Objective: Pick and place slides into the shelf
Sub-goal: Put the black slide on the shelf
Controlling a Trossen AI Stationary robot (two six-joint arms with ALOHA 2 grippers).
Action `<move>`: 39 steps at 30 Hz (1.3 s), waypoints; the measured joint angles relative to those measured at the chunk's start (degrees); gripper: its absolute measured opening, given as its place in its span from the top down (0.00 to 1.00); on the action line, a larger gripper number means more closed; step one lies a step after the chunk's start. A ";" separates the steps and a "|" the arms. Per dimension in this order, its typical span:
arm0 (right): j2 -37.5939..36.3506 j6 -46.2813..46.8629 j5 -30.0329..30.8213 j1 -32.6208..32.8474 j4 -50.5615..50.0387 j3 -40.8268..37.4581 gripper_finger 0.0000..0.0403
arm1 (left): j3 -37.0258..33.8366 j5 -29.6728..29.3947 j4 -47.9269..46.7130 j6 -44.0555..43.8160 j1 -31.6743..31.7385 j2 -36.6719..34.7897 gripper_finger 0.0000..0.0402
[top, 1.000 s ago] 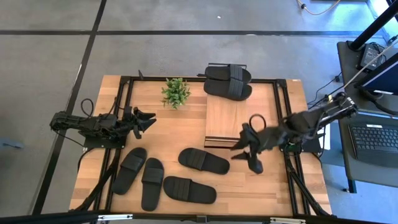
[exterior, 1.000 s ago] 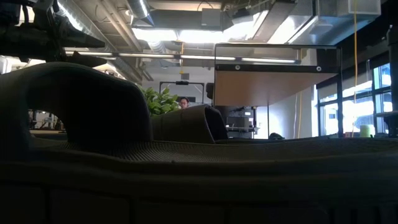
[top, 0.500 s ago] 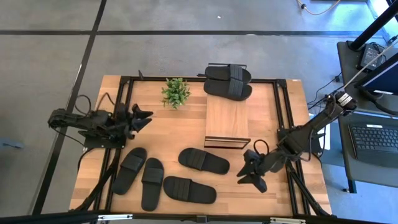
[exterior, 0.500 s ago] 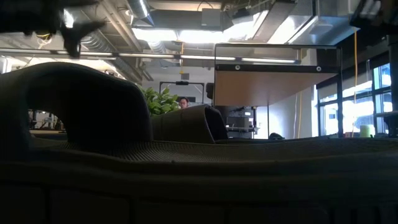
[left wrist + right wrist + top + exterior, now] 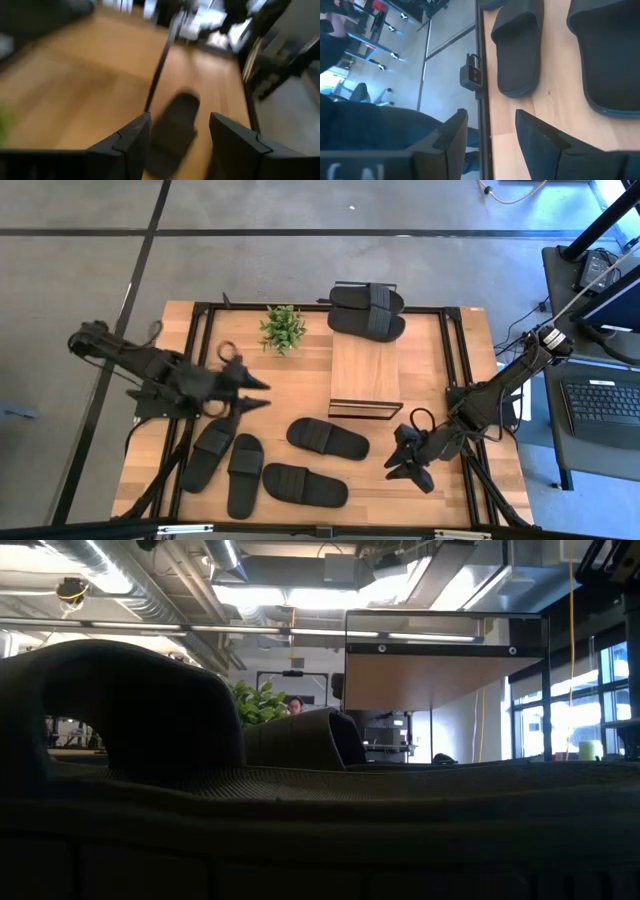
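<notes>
Four black slides lie sole-down on the near half of the table: two side by side at the near left, one by the near edge and one in front of the shelf. Two more slides lie at the far end of the wood-topped shelf. My left gripper is open and empty above the table, left of the shelf; a slide shows ahead of its fingers. My right gripper is open and empty at the near right, with two slides ahead of it.
A small green plant stands at the far middle of the table. A black metal frame runs along the table's edges. In the low view a slide fills the foreground, with the shelf behind it. A desk with a laptop stands to the right.
My right gripper has gone from beside the shelf's near right corner toward the table's near edge and now stays there, open. My left gripper has swung toward the table's right and a little toward its near edge, over the two left slides' far ends. No slide has moved.
</notes>
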 joint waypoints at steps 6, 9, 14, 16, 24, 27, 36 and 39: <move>0.00 -5.42 -0.15 0.05 -0.14 0.00 0.59 | 13.94 1.47 -21.07 -18.05 -7.07 14.10 0.52; -0.02 -7.97 -0.16 0.05 -0.29 0.00 0.59 | 19.10 4.17 -28.86 -27.04 -10.58 19.28 0.52; -0.02 -11.64 -0.13 0.05 -0.35 0.00 0.59 | 24.05 10.00 -35.59 -43.37 -16.40 26.05 0.52; -0.02 -13.12 -0.13 0.05 -0.35 0.00 0.59 | 24.72 12.71 -36.41 -49.23 -18.58 28.18 0.52; -0.02 -18.71 -0.04 0.01 -0.35 0.00 0.59 | 24.82 25.08 -46.06 -66.87 -25.19 37.50 0.52; -0.02 -19.43 -0.04 -0.40 -0.33 0.00 0.59 | 24.82 27.47 -49.49 -66.55 -26.94 40.42 0.52; -0.01 -19.41 -0.03 -2.17 -0.33 0.00 0.59 | 24.78 23.02 -57.48 -54.67 -29.40 48.45 0.52; -0.02 -19.43 -0.06 -2.18 -0.33 0.00 0.59 | 24.76 19.94 -57.20 -53.72 -30.43 50.50 0.52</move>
